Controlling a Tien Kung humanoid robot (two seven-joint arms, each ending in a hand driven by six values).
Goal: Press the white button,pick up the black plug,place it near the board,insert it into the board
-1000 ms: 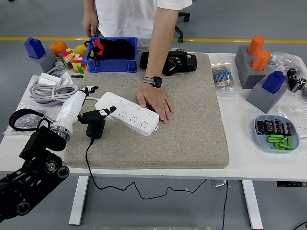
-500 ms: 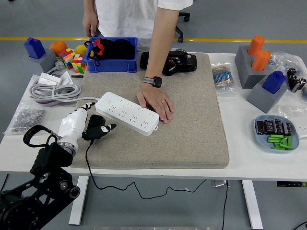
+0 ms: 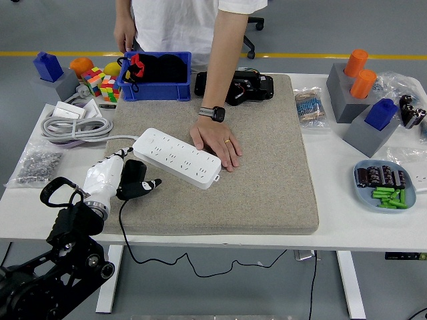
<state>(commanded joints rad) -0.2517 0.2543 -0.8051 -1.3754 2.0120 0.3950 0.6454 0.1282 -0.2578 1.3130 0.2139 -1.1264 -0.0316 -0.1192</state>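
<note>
A white power strip [image 3: 175, 157] lies at a slant on the grey mat [image 3: 267, 167]. A person's hand [image 3: 217, 143] rests flat on its right end. My left hand [image 3: 133, 179], white with black fingertips, is at the mat's left edge just below the strip's left end. Its fingers are curled around the black plug [image 3: 135, 171]. The plug's black cable [image 3: 124, 230] hangs over the table's front edge. My right hand is out of view.
A blue bin [image 3: 157, 90] and a black device [image 3: 245, 87] stand at the mat's back. A coiled white cable [image 3: 72, 127], a bag of screws [image 3: 37, 164] and coloured cubes [image 3: 101, 84] lie left. Grey blocks [image 3: 350, 90] and a plate of batteries [image 3: 387, 185] are right.
My left arm has drawn back toward the table's near edge, and the hand has dropped lower beside the plug, with its fingers now around it. The person's hand has stayed on the strip.
</note>
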